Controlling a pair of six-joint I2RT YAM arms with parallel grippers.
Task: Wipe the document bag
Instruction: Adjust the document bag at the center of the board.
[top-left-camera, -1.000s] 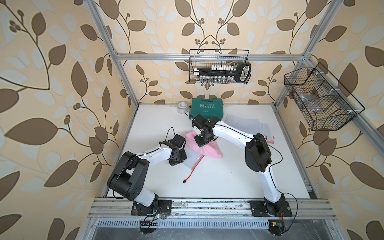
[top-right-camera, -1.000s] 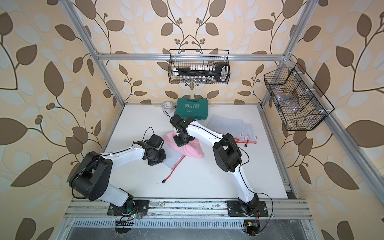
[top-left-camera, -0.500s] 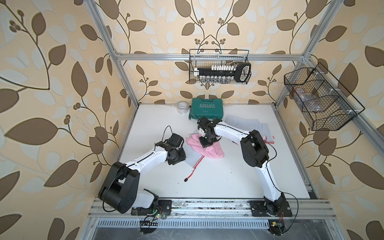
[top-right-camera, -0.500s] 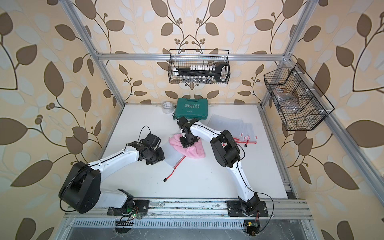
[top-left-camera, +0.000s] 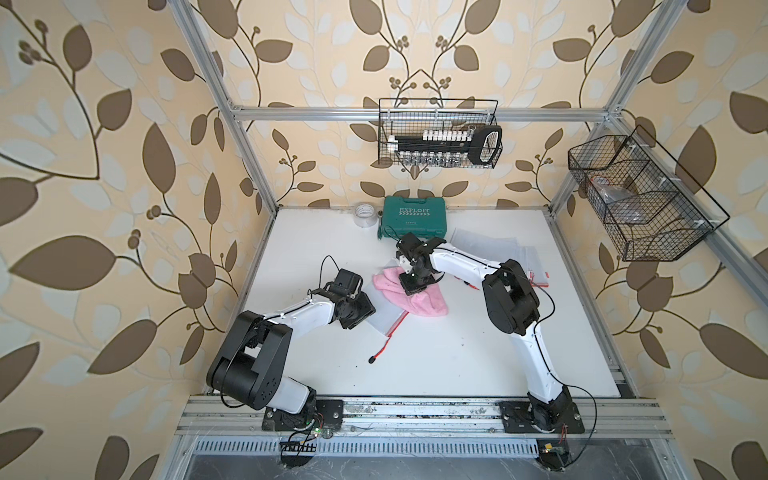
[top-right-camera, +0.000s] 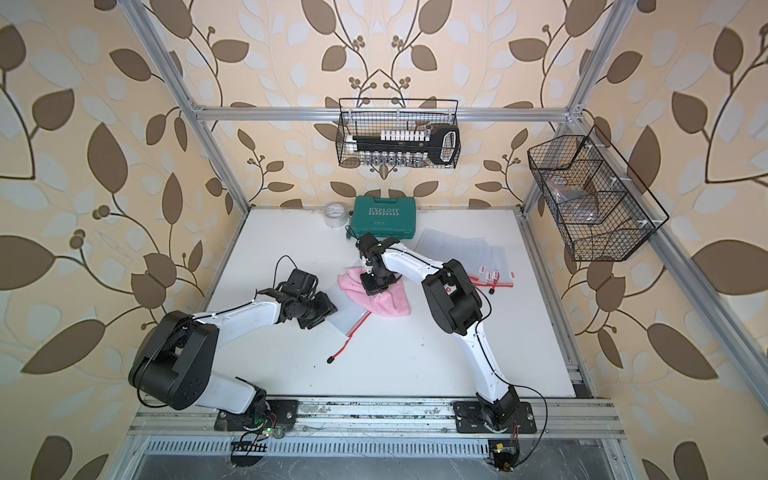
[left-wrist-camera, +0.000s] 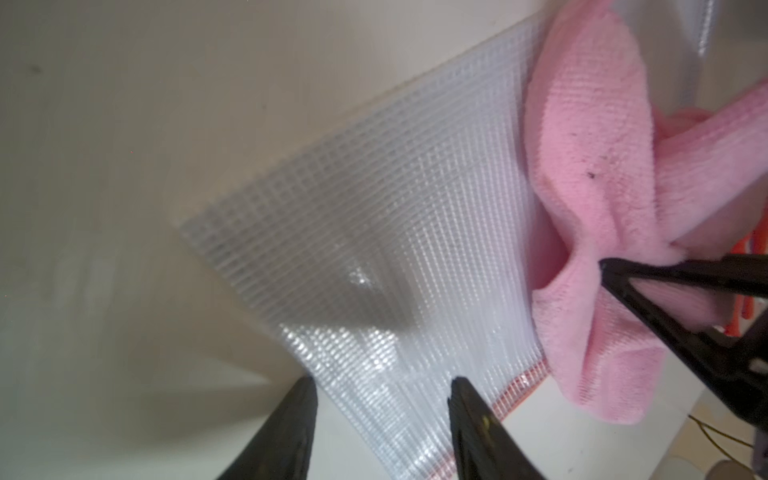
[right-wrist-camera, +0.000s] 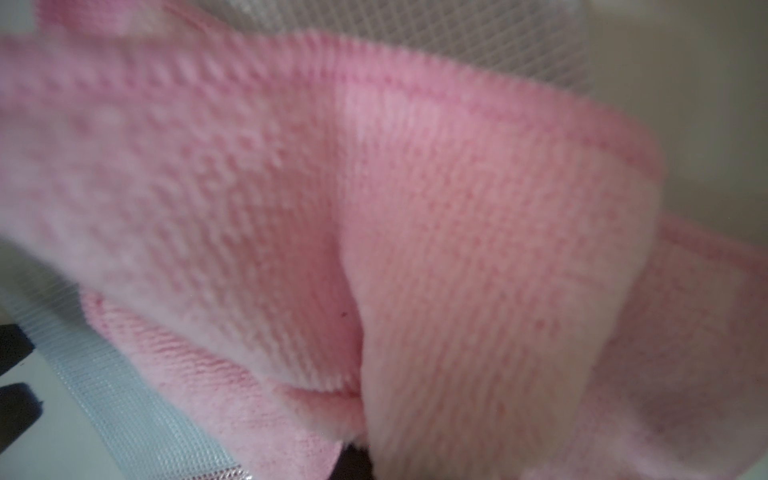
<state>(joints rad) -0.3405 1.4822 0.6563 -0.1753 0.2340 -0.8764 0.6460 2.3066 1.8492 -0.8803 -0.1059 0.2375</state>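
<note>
Table (top-left-camera: 478, 353): white, seen whole in both top views.
Green case (top-left-camera: 413, 216): at the table's 12 o'clock edge. The lid reads "EXPLOIT", and the smaller print below is too small to read.
Document bag (top-left-camera: 384, 313): clear mesh with a red zip, lying flat just off table centre toward 10 o'clock. Its 1 o'clock part is under the cloth.
Pink cloth (top-left-camera: 419, 301): bunched on the bag.
Tape roll (top-left-camera: 365, 214): just beside the case, at its 9 o'clock.
Right gripper (left-wrist-camera: 601, 262): clenched on a fold of the cloth.
Left gripper (left-wrist-camera: 382, 380): fingers parted and holding nothing, over the bag's 9 o'clock edge.
Change: a second ago the left gripper was clenched at that same edge and now it is released. The bag and cloth lie about where they were.
</note>
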